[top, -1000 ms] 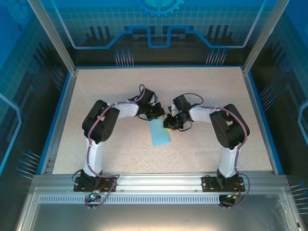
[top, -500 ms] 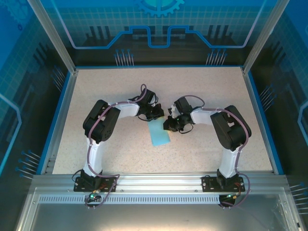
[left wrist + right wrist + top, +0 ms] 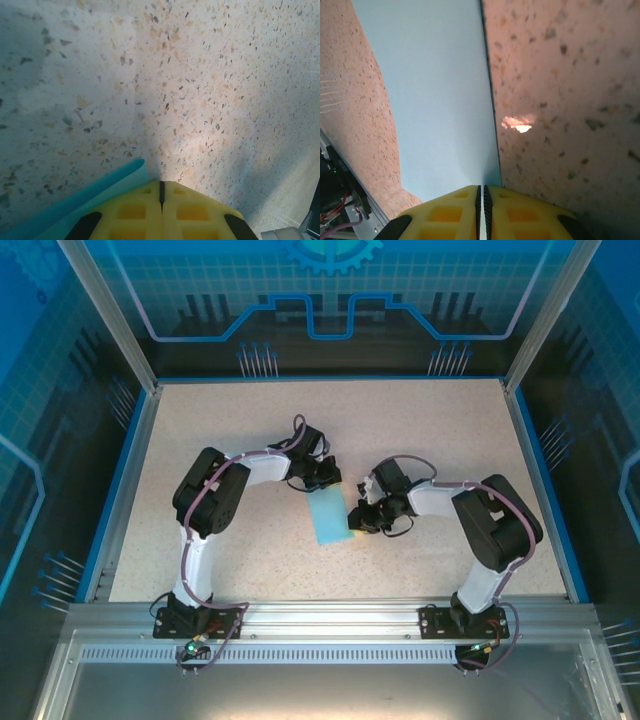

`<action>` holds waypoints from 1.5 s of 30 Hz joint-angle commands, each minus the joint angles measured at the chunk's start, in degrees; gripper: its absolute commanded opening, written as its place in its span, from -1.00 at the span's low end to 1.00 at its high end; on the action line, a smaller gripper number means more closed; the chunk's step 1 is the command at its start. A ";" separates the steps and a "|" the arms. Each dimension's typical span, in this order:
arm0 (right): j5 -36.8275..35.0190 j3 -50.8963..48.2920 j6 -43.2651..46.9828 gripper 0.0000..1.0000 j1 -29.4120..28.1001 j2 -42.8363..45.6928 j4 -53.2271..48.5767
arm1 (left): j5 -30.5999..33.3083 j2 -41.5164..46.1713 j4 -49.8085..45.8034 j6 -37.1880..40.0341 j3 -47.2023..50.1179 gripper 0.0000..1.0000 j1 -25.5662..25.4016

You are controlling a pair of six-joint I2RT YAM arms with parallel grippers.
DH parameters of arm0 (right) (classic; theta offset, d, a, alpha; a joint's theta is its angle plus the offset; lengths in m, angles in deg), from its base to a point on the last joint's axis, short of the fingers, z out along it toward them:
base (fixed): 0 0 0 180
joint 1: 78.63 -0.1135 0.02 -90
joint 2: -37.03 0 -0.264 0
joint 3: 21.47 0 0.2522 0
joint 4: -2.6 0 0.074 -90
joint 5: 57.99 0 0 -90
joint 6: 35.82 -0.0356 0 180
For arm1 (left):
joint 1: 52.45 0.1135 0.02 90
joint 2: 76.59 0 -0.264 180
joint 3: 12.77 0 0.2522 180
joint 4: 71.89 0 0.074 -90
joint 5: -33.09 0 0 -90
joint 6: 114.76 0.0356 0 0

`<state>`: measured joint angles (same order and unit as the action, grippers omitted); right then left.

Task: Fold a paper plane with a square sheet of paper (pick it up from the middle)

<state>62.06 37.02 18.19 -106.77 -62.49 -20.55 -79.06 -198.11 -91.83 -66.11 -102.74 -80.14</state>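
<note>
A: Where is the square sheet of paper (image 3: 331, 517)?
B: Flat on the table (image 3: 230, 430), folded narrow, between the arms.
A: Gripper states?
B: Left gripper (image 3: 325, 478) closed at its far end; right gripper (image 3: 356, 520) fingers slightly apart at its right edge.

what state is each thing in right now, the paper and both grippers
paper: folded to a rectangle, lying on the table
left gripper: shut, tips at the paper's far end
right gripper: slightly open, tips at the paper's right edge
</note>
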 commanded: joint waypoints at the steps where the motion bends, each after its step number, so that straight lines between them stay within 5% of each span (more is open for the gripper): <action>1: -0.93 -2.75 -0.62 -0.75 -1.99 -0.23 -7.99 | 1.45 -1.14 -2.97 1.85 -1.87 -0.96 0.13; 12: -1.74 -3.08 -0.18 -0.75 -2.62 2.24 -9.67 | 0.34 0.28 -4.22 2.68 -3.78 -0.95 0.00; 23: -2.62 -1.33 -1.67 -0.76 -2.62 -0.82 -8.54 | -3.10 10.46 0.92 0.48 4.52 -0.84 -2.64; 27: -2.63 -1.48 -1.71 -0.76 -2.57 -0.92 -8.46 | -0.97 13.81 3.76 -0.14 8.75 -0.62 -3.16; 34: -2.62 -1.47 -1.63 -0.76 -2.62 -1.13 -8.53 | 13.21 18.44 1.60 1.39 10.11 -0.31 -3.08; 45: -2.50 -1.91 -1.78 -0.76 -2.70 -1.27 -8.02 | 13.48 20.35 2.80 2.83 10.07 -0.03 -3.08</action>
<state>62.10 36.27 17.08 -108.59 -60.81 -25.93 -66.28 -180.91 -89.42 -64.79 -92.86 -83.00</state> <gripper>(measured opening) 0.121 0.484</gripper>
